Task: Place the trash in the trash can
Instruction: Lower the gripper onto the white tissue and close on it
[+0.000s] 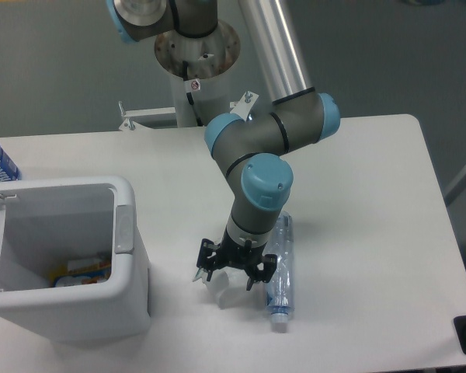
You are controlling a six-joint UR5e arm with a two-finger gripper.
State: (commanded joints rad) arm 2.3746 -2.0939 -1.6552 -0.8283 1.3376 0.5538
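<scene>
The gripper (234, 273) sits spread open, fingers straddling the crumpled wrapper (220, 288) on the table (357, 194), with the clear bottle (279, 268) lying just right of it and the white bin (78, 256) off to the left.

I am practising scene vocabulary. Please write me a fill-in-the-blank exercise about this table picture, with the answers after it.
1. The tool is lowered over the crumpled ____, with one finger on each side of it.
2. The clear bottle is ____ on the table, not standing.
3. The lid of the trash can is ____, so the inside can be seen.
4. Seen by the camera, the trash can is to the ____ of the clear bottle.

Missing words: wrapper; lying; open; left
</scene>
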